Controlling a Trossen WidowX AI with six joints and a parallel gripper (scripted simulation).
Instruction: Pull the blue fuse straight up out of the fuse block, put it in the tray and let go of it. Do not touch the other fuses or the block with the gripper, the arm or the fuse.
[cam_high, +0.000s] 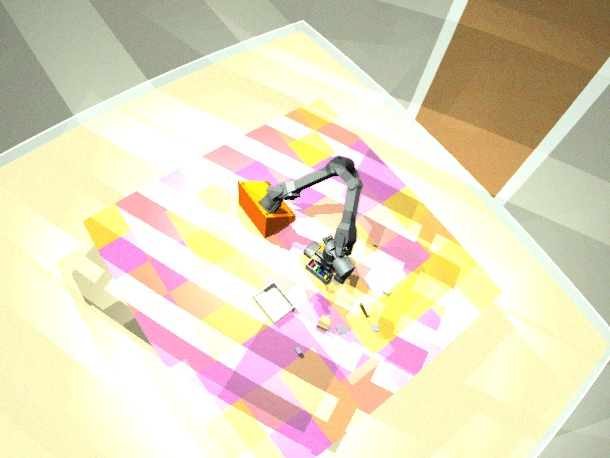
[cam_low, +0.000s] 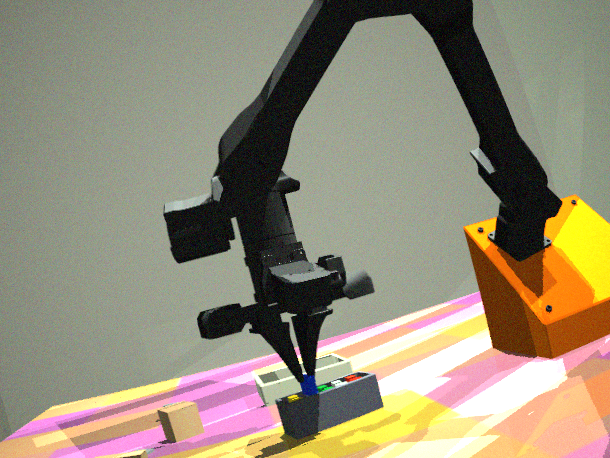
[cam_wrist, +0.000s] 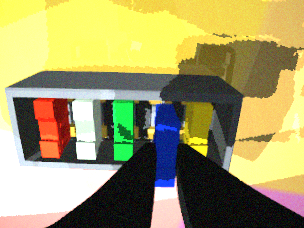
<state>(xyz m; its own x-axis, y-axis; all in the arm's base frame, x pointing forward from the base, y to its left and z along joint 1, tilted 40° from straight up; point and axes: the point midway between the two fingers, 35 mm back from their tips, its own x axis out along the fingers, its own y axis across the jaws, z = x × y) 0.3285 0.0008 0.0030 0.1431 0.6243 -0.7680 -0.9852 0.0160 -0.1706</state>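
Observation:
The dark grey fuse block (cam_high: 315, 274) (cam_low: 350, 402) (cam_wrist: 105, 85) stands below my gripper (cam_low: 306, 378) (cam_wrist: 164, 153), which is shut on the blue fuse (cam_low: 310, 386) (cam_wrist: 166, 162). The blue fuse is upright and stands higher than the others; whether its lower end is clear of the block is hidden. The green fuse (cam_low: 325, 388) (cam_wrist: 123, 125), white fuse (cam_low: 337, 383) (cam_wrist: 86, 120), red fuse (cam_low: 353, 378) (cam_wrist: 48, 129) and yellow fuse (cam_low: 293, 398) (cam_wrist: 199, 120) sit in the block. The pale tray (cam_low: 280, 388) stands beside the block, apart from it.
The arm's orange base (cam_high: 266, 222) (cam_low: 515, 322) stands behind the block. A tan wooden block (cam_high: 324, 323) (cam_low: 181, 423) lies near the tray. A small grey piece (cam_high: 299, 352), a dark thin piece (cam_high: 364, 310) and several pale pieces lie farther out on the patterned surface.

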